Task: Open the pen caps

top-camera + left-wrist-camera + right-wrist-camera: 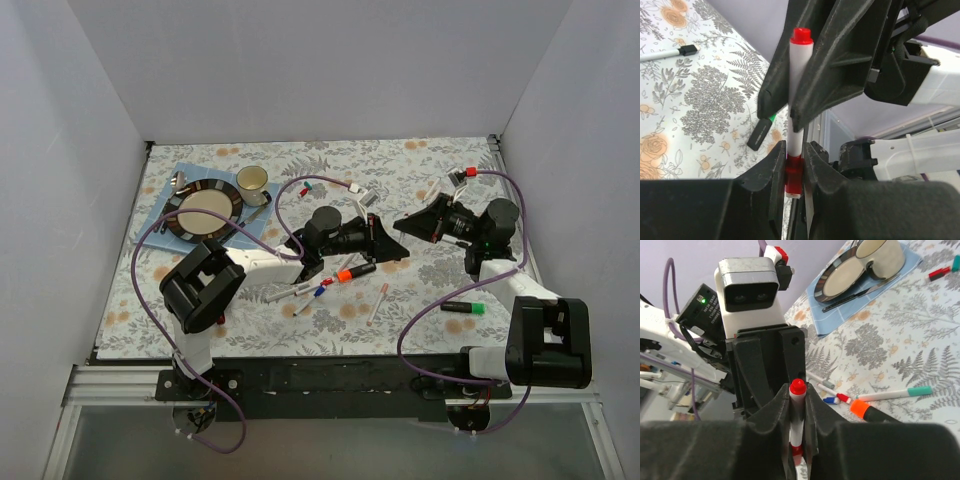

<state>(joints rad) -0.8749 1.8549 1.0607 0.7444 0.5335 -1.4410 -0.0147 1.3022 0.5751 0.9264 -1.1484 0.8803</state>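
Note:
A thin white pen [796, 90] with a red cap [794, 172] is held between both grippers above the table's middle. My left gripper [794, 160] is shut on the red cap; in the top view it [396, 244] points right. My right gripper [798, 402] is shut on the pen's white body, and its red rear end [798, 387] pokes out past the fingers. In the top view the right gripper [406, 222] meets the left one tip to tip. The cap still sits on the pen.
An orange-capped black marker [350, 272], thin pens with blue and red caps [316, 293] and another thin pen [378, 303] lie below the grippers. A green-capped marker [463, 308] lies front right. A plate [205, 210], cup [251, 180] and loose caps [304, 188] are back left.

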